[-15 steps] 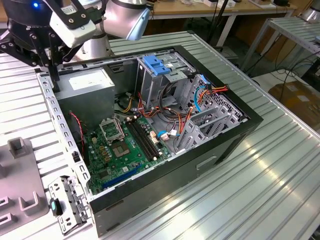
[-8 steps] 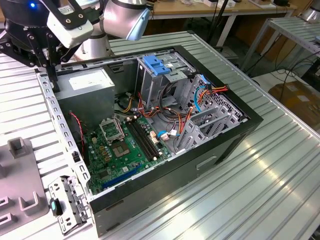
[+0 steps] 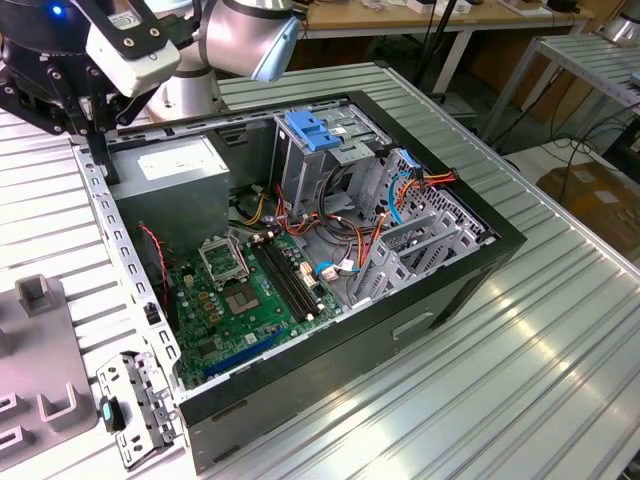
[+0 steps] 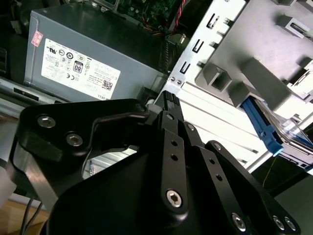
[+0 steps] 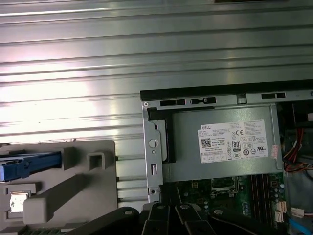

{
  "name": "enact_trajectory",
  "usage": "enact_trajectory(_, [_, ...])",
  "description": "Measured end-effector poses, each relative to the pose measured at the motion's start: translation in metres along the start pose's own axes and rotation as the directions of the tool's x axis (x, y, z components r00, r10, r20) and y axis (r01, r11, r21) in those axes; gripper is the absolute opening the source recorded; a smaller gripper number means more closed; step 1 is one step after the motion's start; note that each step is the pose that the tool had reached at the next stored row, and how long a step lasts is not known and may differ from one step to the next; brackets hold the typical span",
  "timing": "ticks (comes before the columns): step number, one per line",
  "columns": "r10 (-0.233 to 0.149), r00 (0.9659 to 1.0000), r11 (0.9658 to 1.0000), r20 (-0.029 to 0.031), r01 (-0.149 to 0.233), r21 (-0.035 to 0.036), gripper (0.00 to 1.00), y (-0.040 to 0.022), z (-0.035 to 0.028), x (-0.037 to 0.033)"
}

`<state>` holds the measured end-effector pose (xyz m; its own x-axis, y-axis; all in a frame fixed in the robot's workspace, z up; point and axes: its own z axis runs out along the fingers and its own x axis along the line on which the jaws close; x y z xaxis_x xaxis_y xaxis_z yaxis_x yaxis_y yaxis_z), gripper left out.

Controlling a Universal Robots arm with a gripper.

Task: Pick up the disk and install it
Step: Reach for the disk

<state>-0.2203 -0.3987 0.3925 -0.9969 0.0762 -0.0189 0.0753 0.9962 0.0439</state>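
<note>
Loose bracket plate: lies on the table at the near-left corner of the case, in the exterior view.
Grey fixture: exterior view's left, apart from the case; upright posts.
Disk: its blue rail shows in the first wrist view, seated in the fixture; not yet picked.
Gripper: hangs over the case's far-left edge, just beside the power supply; clenched shut; nothing seen in it.
Step (judged): approach, before the grasp.
Next move calls for: squaring to the disk's sides, clear of the posts.
Edges: case rim and perforated rail lie close under the gripper.
Drive cage: exterior view's right; cables crowd it.
Open room: bare table to the far right.
</note>
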Motion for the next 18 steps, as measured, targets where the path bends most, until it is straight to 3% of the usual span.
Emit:
enact_trajectory(10, [0.000,1.0000,1.0000,0.0000,0.000,0.0000,0.11,0.0002,-0.0003,0.0123])
enact_trajectory(18, [0.000,1.0000,1.0000,0.0000,0.000,0.0000,0.11,0.0006,-0.0005,0.0291])
